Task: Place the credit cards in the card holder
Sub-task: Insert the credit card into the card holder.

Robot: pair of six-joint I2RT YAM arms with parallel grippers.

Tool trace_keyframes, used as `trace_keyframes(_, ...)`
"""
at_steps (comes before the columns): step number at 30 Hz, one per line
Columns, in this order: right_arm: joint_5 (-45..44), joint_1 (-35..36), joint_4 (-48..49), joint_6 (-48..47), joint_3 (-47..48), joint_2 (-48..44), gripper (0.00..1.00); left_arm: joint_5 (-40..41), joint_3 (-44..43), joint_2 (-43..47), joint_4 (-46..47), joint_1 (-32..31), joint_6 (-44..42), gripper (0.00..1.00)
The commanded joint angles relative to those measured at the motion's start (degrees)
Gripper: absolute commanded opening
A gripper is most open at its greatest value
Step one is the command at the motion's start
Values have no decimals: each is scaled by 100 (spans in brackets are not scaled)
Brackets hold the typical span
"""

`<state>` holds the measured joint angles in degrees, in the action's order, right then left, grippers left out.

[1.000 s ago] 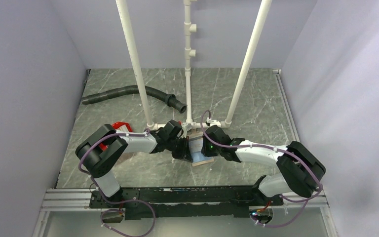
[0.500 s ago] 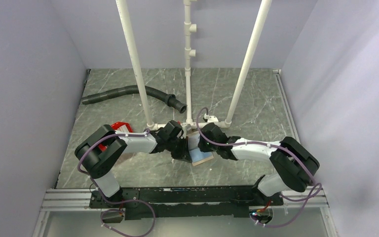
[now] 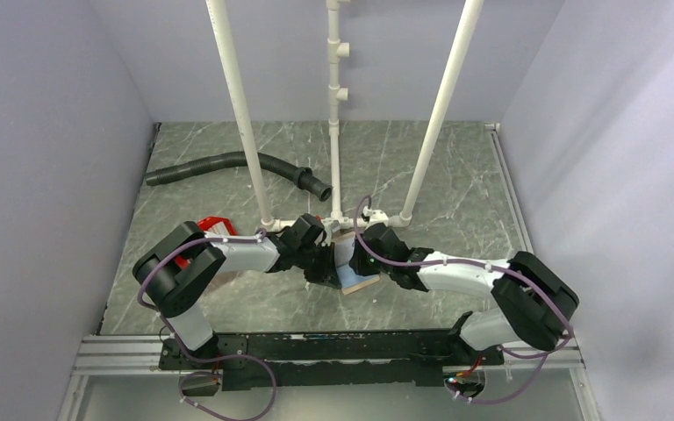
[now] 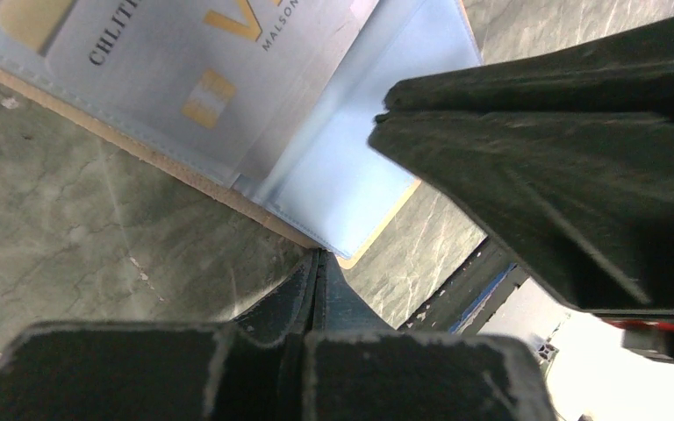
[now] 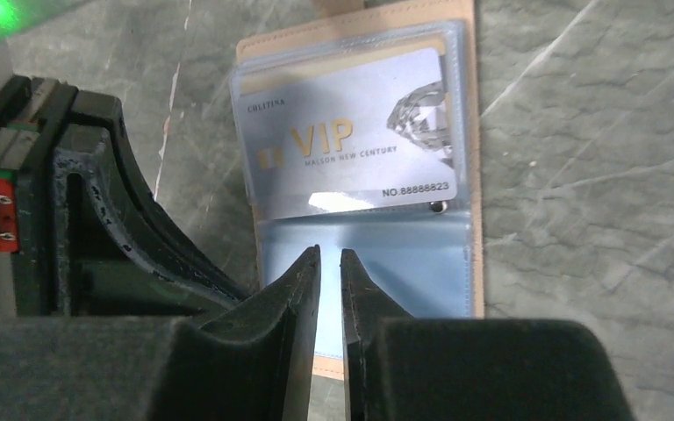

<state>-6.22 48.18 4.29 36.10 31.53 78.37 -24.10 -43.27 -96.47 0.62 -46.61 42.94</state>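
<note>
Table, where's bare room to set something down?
Free: table right of the right pipe, and the far strip behind the hose. Crowded: centre, where left gripper and right gripper meet at the card holder, red bin alongside.

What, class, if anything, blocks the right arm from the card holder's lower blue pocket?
Probably yes: the right gripper hangs over that pocket, nothing between; the left gripper sits beside the card holder.

High overhead view; two close wrist views, shared card holder (image 5: 421, 263)
</note>
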Motion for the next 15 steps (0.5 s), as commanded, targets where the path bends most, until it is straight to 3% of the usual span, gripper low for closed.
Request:
trace_keyframes(1, 209, 103, 346, 33, 48, 327, 16, 413, 11, 72, -348, -14, -116, 0)
trace_keyframes(11, 36, 88, 970, -35, 982, 1209, 21, 462, 63, 185, -324, -14, -101, 0)
trace_keyframes(15, 2, 53, 611, -46, 969, 882, 23, 520, -6, 451, -546, -15, -198, 4)
